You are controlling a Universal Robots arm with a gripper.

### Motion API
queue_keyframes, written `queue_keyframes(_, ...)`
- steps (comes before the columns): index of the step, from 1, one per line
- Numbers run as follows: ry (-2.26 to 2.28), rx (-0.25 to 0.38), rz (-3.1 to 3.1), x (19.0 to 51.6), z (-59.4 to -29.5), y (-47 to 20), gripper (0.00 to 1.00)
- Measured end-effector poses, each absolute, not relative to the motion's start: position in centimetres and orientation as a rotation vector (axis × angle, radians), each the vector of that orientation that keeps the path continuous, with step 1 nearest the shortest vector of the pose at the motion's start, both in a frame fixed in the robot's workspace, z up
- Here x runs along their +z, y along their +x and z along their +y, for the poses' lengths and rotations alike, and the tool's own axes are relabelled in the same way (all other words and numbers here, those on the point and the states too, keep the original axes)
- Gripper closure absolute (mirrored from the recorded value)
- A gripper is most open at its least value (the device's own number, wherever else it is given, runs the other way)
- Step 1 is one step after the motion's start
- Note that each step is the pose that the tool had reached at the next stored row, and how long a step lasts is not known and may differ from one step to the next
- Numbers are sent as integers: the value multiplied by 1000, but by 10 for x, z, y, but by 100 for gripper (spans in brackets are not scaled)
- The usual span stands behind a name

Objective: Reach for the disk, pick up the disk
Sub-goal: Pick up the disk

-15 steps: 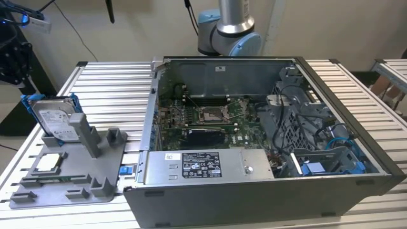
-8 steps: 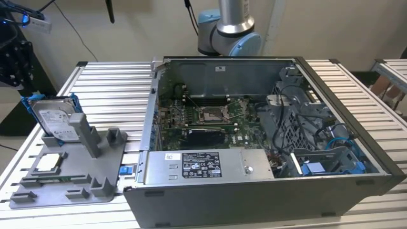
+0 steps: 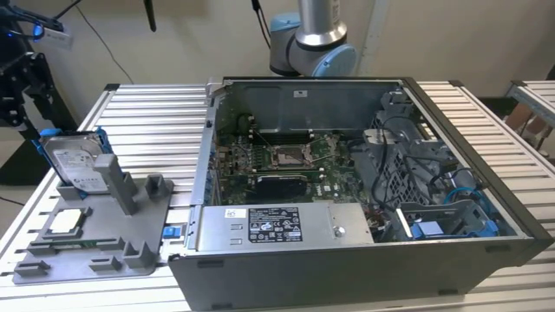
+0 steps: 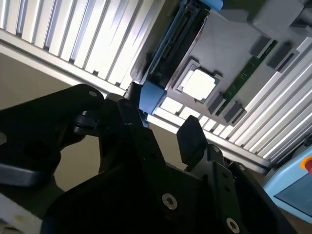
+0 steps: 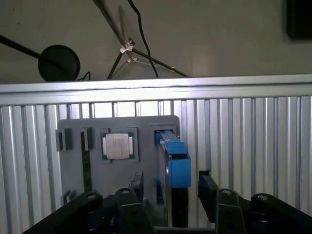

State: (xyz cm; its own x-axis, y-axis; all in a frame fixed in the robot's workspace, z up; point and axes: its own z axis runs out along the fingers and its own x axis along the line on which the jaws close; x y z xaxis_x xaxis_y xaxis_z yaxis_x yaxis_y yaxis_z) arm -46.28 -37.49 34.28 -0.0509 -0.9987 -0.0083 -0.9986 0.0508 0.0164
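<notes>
Ribbed aluminium slats form the table (image 3: 147, 107) that spans most of the exterior view. In both wrist views the gripper (image 5: 171, 178) (image 4: 158, 111) has its jaws spread wide and grips nothing. In the first wrist view, its two black fingers (image 5: 208, 191) stand apart with the disk (image 5: 174, 163) between them, and a gap shows beside each finger. Their tips are close to its top edge.

The disk (image 3: 77, 159) stands on edge in a slot of a grey fixture tray (image 3: 95, 263), clipped in its blue frame. It sits at the exterior view's left, about mid-height, with its silver face and white label turned toward that camera. In the second wrist view, a blue corner of its frame (image 4: 152, 97) lies between the finger pads.

Just beside the disk's slot, a square silver processor chip (image 5: 117, 146) (image 4: 199, 84) lies flat in a recess of the tray; in the exterior view it is in the lower left of the frame (image 3: 67, 222). A green memory stick (image 5: 86, 168) is slotted next to the chip, on the side away from the disk.

An open computer case (image 3: 347, 195) takes up the centre and right of the exterior view, its motherboard exposed. The arm (image 3: 312, 36) rises at the top centre behind the case. Past the table's edge, the first wrist view shows a tripod (image 5: 127, 48) and a round black base (image 5: 58, 63).
</notes>
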Motion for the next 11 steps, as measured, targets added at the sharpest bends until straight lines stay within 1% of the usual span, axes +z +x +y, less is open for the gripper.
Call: queue_keyframes(11,2216,-27,-2225,325,-372,-462,0)
